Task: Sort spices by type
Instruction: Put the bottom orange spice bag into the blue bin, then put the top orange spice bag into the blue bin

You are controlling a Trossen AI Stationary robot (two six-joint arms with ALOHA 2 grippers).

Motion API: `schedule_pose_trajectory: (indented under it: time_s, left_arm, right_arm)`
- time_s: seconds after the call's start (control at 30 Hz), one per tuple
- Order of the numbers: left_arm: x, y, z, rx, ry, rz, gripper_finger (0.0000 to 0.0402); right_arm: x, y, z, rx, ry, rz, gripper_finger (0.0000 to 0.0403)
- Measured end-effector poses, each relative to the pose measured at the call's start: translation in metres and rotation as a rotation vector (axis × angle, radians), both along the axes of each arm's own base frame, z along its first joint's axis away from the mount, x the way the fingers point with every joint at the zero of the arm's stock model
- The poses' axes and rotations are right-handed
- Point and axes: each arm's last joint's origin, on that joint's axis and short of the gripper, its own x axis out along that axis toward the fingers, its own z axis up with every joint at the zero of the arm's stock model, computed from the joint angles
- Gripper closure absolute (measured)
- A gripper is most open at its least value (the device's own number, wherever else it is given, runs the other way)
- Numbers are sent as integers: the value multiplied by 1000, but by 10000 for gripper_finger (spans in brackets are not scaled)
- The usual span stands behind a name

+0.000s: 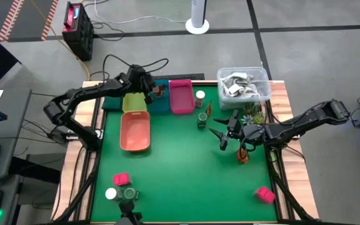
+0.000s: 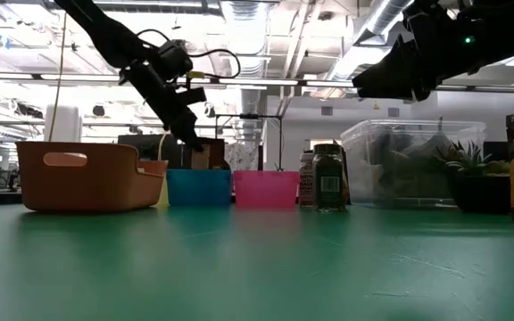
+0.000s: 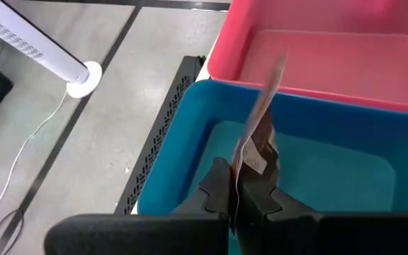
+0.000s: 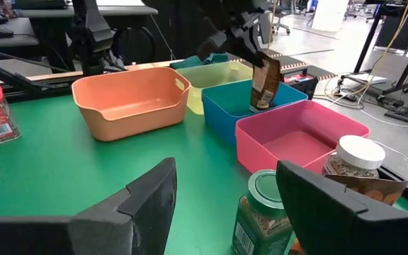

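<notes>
My left gripper [image 1: 150, 89] is over the blue tray [image 1: 161, 104] at the far side of the table, shut on a crinkly brown packet [image 4: 264, 81]. The packet's lower end dips into the blue tray [image 3: 331, 170]. My right gripper [image 1: 219, 139] hovers open above the table's right half. A dark green jar [image 4: 261, 219] stands on the table beyond its fingers, untouched. Behind that jar are a white-lidded jar [image 4: 356, 159] and another packet [image 4: 363, 190]. Near the front edge stand a red-lidded jar [image 1: 121, 179], a white-lidded jar [image 1: 110, 194], a green jar [image 1: 129, 194] and a second red-lidded jar [image 1: 265, 194]. My left gripper pinches the brown packet by its upper end [image 3: 250, 166] between its two fingers [image 3: 218, 195], coming from above and pointing down. The packet hangs upright below the fingers. Whether its lower end [image 4: 259, 106] touches the tray floor I cannot tell.
A yellow tray [image 1: 133, 100], an orange tray [image 1: 135, 131] and a pink tray [image 1: 181, 97] flank the blue one. A clear tub [image 1: 242, 84] and a small plant [image 1: 252, 115] stand far right. An orange packet [image 1: 242, 155] lies under the right arm. Bare green mat [image 1: 186, 175] lies mid-table.
</notes>
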Motion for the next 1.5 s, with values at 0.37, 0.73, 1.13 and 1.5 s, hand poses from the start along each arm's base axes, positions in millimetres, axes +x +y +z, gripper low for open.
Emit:
schedule_pose_trajectory:
  time_s: [0.37,0.73,1.13,1.5]
  left_arm:
    - [2,4,-8,-5,25,3,401]
    - [0,4,-9,-1,55,28,260]
    - [-10,-14,40,161,-68,29,194]
    - [43,-109,42,136,-53,-219,194]
  right_arm:
    - [0,2,0,2,-1,10,133]
    - [0,2,0,4,-3,9,133]
    - [0,1,0,3,-1,8,133]
    - [0,-5,-1,-2,10,-28,133]
